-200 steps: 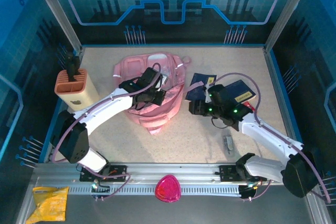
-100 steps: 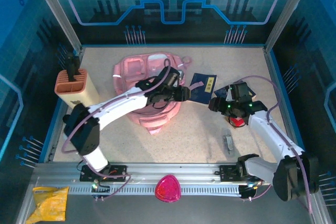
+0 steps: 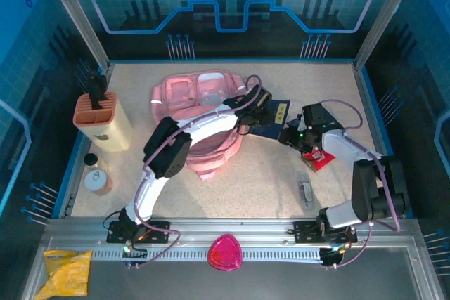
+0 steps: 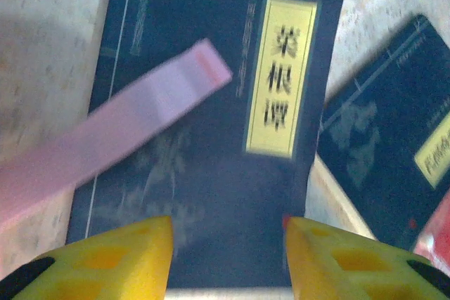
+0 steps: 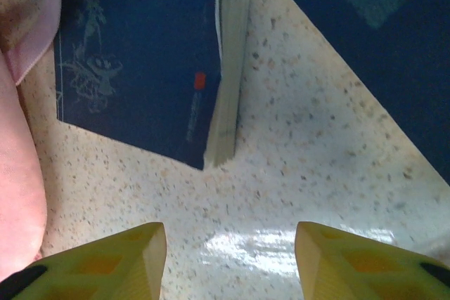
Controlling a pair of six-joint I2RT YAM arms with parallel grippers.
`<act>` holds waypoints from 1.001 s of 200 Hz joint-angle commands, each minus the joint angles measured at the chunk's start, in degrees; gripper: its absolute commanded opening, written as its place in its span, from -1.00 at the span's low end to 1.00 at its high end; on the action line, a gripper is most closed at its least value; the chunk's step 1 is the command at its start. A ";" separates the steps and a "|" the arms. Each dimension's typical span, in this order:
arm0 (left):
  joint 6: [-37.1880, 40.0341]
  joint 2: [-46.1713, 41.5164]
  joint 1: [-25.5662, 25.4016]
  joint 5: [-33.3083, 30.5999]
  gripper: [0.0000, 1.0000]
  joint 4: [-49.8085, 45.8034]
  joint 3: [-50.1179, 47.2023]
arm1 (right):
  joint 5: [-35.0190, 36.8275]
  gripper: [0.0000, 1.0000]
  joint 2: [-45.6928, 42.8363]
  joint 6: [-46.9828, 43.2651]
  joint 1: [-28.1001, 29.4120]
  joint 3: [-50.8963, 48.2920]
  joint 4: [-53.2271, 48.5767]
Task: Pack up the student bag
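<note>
The pink student bag (image 3: 200, 114) lies at the table's centre-left, and its edge (image 5: 17, 173) shows at the left of the right wrist view. My left gripper (image 3: 263, 109) (image 4: 228, 258) is open and hovers over a dark blue book with a yellow label (image 3: 273, 116) (image 4: 211, 138). A pink strap (image 4: 126, 131) lies across that book's cover. My right gripper (image 3: 288, 135) (image 5: 228, 258) is open above bare tabletop, just in front of the book's corner (image 5: 133, 68). A second dark blue book (image 4: 387, 166) (image 5: 380, 33) lies to the right.
An orange and cream pencil holder (image 3: 102, 117) and a small jar (image 3: 95, 177) stand at the left. A red item (image 3: 320, 161) and a grey object (image 3: 306, 191) lie at the right. A magenta triangle (image 3: 225, 251) and a yellow packet (image 3: 67, 272) sit by the front rail.
My left gripper has swung right from above the bag to over the labelled book. The right gripper has drawn back from that book, and its arm has folded closer to the right side.
</note>
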 commanded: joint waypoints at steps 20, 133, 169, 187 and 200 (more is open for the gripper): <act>-0.32 11.02 2.44 -5.13 0.13 -9.00 17.31 | -1.97 0.07 4.09 -0.18 -1.05 4.33 3.26; 1.19 13.73 0.55 -3.97 -0.06 -15.92 16.08 | -2.96 -0.03 12.95 -1.85 -1.33 9.98 4.11; -0.06 5.53 -1.11 -7.74 -0.15 -10.33 -0.56 | -3.11 -0.17 12.69 -3.44 -0.93 8.81 2.74; -0.19 2.72 -1.94 -7.58 -0.17 -9.23 -6.07 | -3.33 -0.22 11.74 -3.87 -0.28 7.14 1.48; -0.19 0.18 -2.65 -7.86 -0.17 -8.46 -10.16 | -3.42 -0.24 10.30 -3.96 0.65 5.17 0.57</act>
